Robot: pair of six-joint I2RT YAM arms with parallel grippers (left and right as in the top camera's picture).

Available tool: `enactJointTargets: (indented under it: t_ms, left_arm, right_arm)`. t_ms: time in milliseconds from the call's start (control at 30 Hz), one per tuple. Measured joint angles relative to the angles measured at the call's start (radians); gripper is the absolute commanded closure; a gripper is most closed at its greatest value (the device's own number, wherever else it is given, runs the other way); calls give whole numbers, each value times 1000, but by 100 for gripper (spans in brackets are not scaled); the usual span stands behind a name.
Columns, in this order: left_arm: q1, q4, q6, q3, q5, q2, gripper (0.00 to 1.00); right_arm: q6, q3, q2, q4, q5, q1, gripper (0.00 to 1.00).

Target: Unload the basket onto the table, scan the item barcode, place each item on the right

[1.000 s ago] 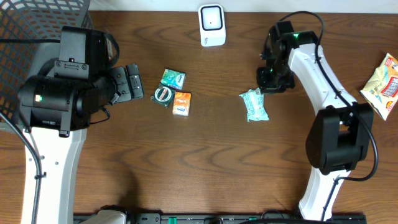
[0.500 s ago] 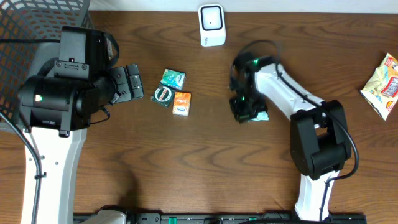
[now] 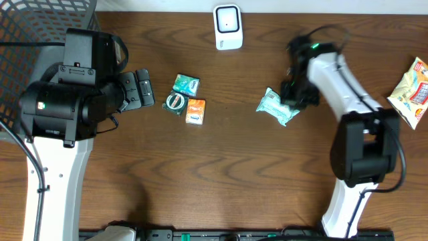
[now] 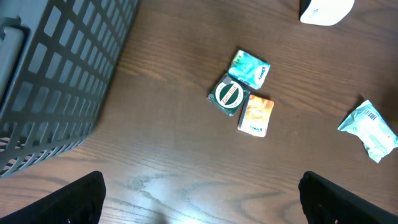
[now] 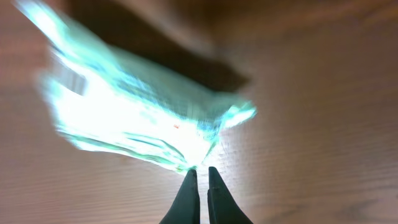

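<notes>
The item, a pale green plastic packet [image 3: 275, 107], lies on the table right of centre, and my right gripper [image 3: 295, 99] is shut above its right edge. In the right wrist view the packet [image 5: 137, 118] is blurred and bright, with a shadow under it, and the shut gripper [image 5: 202, 170] is over its near edge. A barcode shows on the packet [image 4: 368, 127] in the left wrist view. The white scanner [image 3: 227, 27] stands at the back centre. My left gripper [image 3: 141, 89] rests open and empty at the left, its gripper [image 4: 202, 205] spread wide over bare wood.
Three small packs lie left of centre: a teal one [image 3: 186, 84], a round dark green one [image 3: 175, 102] and an orange one [image 3: 195, 111]. A wire basket [image 3: 40, 27] fills the back left corner. A snack bag [image 3: 411, 84] lies at the right edge.
My right gripper swung left onto the packet, shut, then pulled back right; the packet has turned and stayed on the table. The left arm has not moved.
</notes>
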Motion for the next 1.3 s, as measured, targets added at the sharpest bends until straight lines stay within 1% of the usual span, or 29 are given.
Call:
enactJointTargets:
  t_ms: [67,100,167,200,400,500,600,767,1000,1233,1300]
  left_arm:
    - [0,0,0,0,0,0,2]
    - [0,0,0,0,0,0,2]
    - [0,1,0,0,0,0,2]
    - [0,0,0,0,0,0,2]
    - [0,1,0,0,0,0,2]
    - [0,1,0,0,0,0,2]
    - [0,1,0,0,0,0,2]
    - [0,0,0,0,0,0,2]
    - [0,1,0,0,0,0,2]
    - [0,0,0,0,0,0,3]
    - [0,0,0,0,0,0,2]
  right_arm:
    - [-22,54,0,1,-80,-36,92]
    - [-45,68,0,3,-131,-48,88]
    - [-85,75,0,5,-207,-58,77]
    - [-109,74,0,6,-241,-56,75]
    - [-170,14,0,85,-314,-12,73]
    - [-180,-63,0,142,-325,13,77]
    - [-172,-135,0,168,-319,25,78]
    - [-119,-201,0,164,-250,14,74]
    - [-101,-201,0,217,-207,-53,76]
    - [-151,-120,0,124,-276,-112,67]
    - [-159,-85,0,119,-293,-119,66]
